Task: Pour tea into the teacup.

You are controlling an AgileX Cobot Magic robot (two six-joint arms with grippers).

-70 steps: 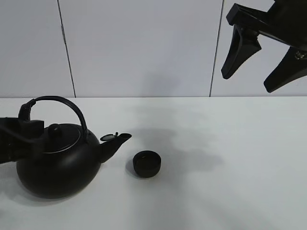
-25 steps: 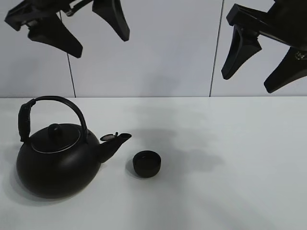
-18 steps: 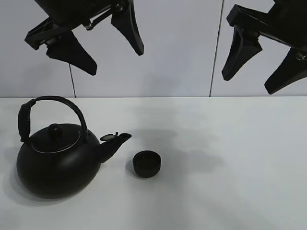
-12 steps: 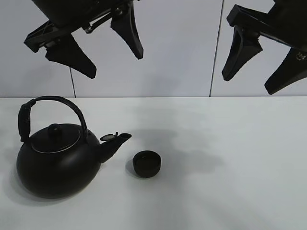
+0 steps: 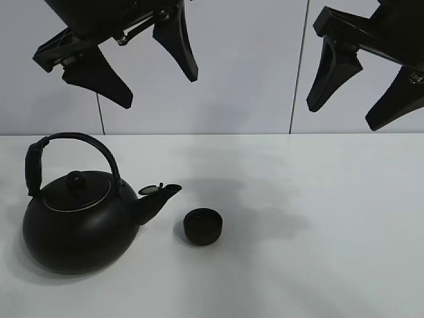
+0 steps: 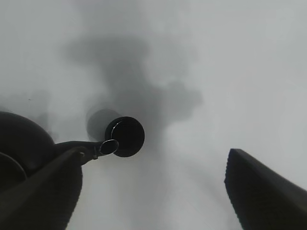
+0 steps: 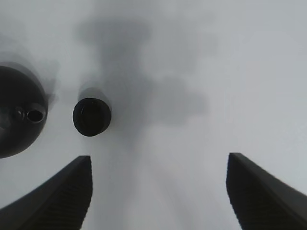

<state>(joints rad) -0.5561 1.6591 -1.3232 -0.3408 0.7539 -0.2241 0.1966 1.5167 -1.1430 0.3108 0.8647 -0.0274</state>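
The small black teacup [image 5: 203, 226] stands on the white table, just right of the spout of a large black kettle [image 5: 78, 218] with an arched handle. The kettle stands upright, nothing holding it. The teacup also shows in the left wrist view [image 6: 125, 136] and the right wrist view [image 7: 92, 116]. My left gripper [image 5: 142, 76] hangs open and empty high above the kettle. My right gripper [image 5: 354, 99] hangs open and empty high at the upper right. No tea trickle is visible.
A pale panelled wall [image 5: 232, 66] stands behind the white table [image 5: 318, 218]. The kettle also shows in the left wrist view [image 6: 24, 153] and the right wrist view [image 7: 19, 115].
My left gripper let go of the kettle's handle, rose high above it and shifted slightly right, then settled. The kettle, teacup and right gripper have not moved.
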